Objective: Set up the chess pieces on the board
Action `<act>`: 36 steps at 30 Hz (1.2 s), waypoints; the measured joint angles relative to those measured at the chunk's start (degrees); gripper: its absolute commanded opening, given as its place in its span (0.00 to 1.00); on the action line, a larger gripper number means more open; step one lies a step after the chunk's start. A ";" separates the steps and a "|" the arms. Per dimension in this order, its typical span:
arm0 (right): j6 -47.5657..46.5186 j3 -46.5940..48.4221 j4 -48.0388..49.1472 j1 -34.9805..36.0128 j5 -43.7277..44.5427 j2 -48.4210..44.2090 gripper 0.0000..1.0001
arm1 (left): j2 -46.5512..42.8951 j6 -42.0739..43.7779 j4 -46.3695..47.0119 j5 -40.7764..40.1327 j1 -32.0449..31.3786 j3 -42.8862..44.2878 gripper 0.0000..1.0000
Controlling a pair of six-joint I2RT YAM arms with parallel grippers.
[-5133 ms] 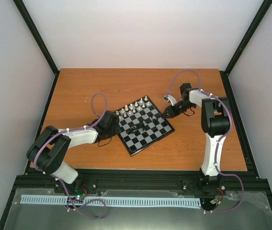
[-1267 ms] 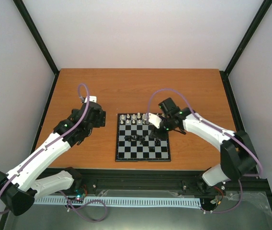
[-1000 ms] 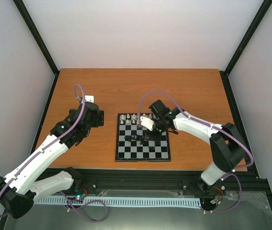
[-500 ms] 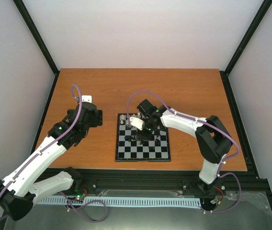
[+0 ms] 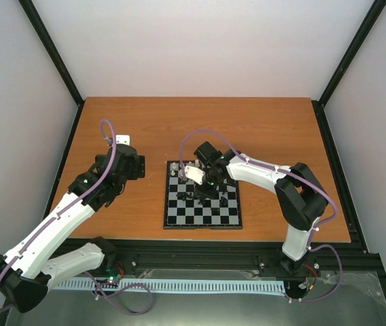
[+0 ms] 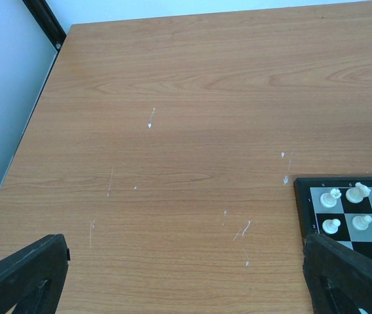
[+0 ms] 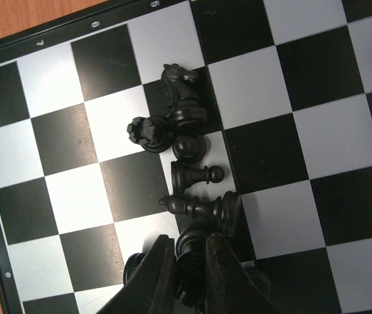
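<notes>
Sorting out the black half of the set, by the look of it, with one pick in hand. Left of the board (image 5: 179,214), over bare table (image 6: 173,131): parked with the left gripper (image 5: 137,166) spread wide and holding nothing. At the board's far-left corner, seen from the left wrist: white pieces (image 6: 333,196) upright on their own squares, apparently placed already. Near the board's middle: a tangle of black pieces (image 7: 189,176), with rook (image 7: 145,133) and pawn (image 7: 189,147) upright and huddled close, and the knight and two more lying on their sides just beside them. Reaching in from the board's right side with the right gripper (image 7: 189,242), pinched shut on one black piece (image 7: 187,288) at the edge of that heap; too dark to name.

Next, probably: lift straight up, carry toward the board's near rows, set down upright on a home square. Calls for a clean vertical pull, given toppled neighbours crowding the held piece. Risk of dragging or knocking them, or rolling one off the board.
</notes>
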 measured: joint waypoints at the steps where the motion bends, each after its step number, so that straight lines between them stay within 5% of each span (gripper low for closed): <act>1: 0.13 0.00 0.00 0.00 0.02 0.00 0.03 | 0.07 0.00 0.00 0.00 0.04 0.00 1.00; 22: 0.79 -0.17 -0.09 -0.61 -0.85 -15.08 0.03 | 0.85 0.02 -0.07 0.87 0.46 -0.09 1.00; 36: -2.16 -13.09 1.07 -0.61 -2.38 -22.45 0.03 | 1.05 0.07 -0.07 1.79 0.48 -0.24 1.00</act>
